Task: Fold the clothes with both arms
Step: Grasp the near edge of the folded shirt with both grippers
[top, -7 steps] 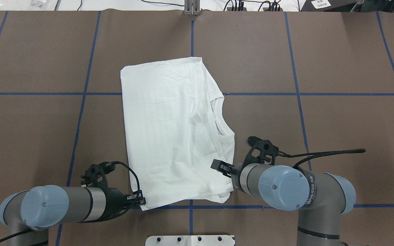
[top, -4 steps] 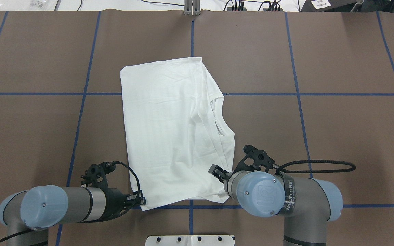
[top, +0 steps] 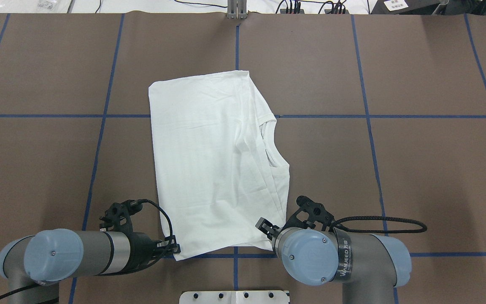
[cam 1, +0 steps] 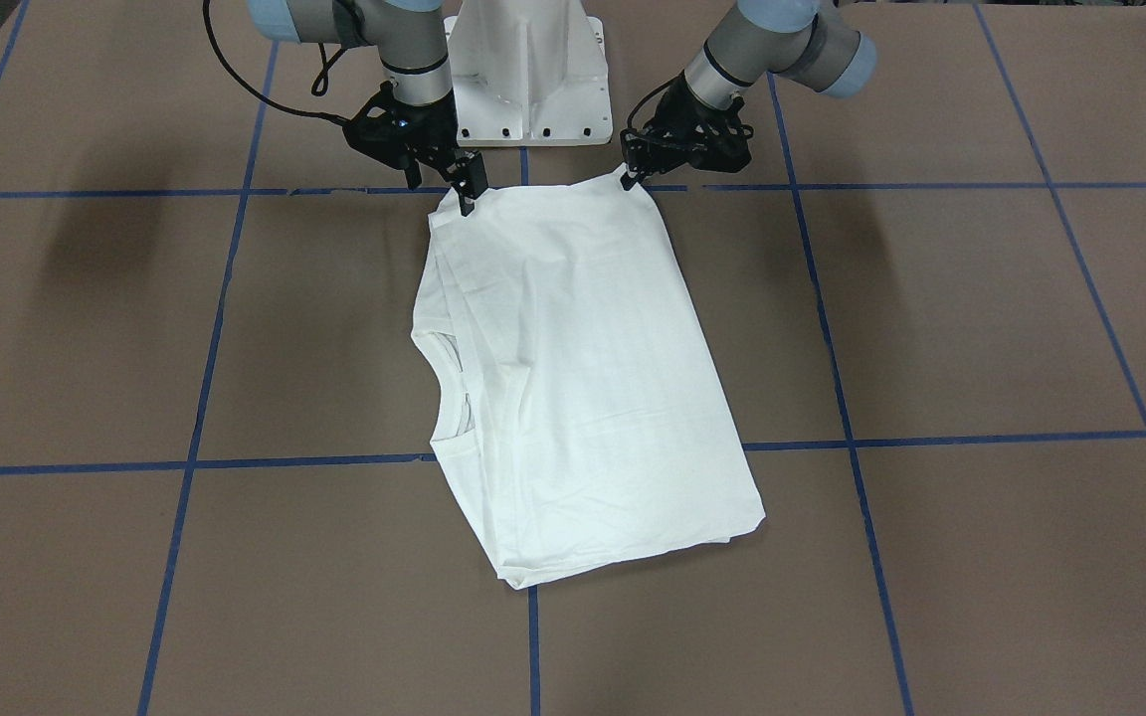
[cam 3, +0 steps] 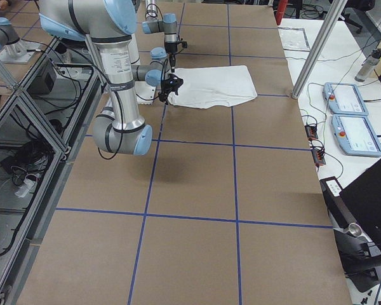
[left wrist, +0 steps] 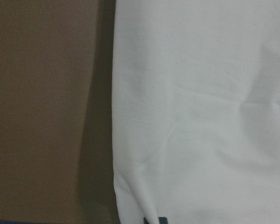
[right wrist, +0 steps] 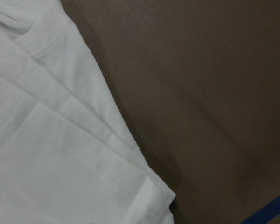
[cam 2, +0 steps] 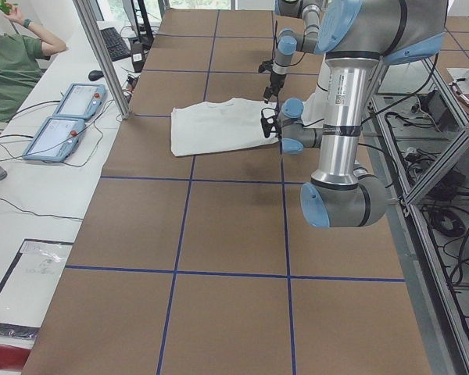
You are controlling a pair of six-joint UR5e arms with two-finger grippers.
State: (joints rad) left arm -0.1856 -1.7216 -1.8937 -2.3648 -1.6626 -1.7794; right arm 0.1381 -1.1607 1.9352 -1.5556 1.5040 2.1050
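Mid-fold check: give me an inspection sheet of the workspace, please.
Surface: brown table, blue tape grid, flat.
Job's things: white shirt, folded, collar toward the robot's right.
Clutter: nothing seen.
End effectors: left end effector at shirt's near left corner, right end effector at near right corner; left shut, right open or shut unclear.
Cables: black cable looped off right wrist, off the shirt.
Surroundings: operator seated beside two tablets on side bench.

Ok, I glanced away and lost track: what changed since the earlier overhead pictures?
The right pincer slid back toward the robot along the collar-side edge of the T-shirt to its near corner; a grip isn't visible. The left pincer at the other near corner and the T-shirt stayed put.
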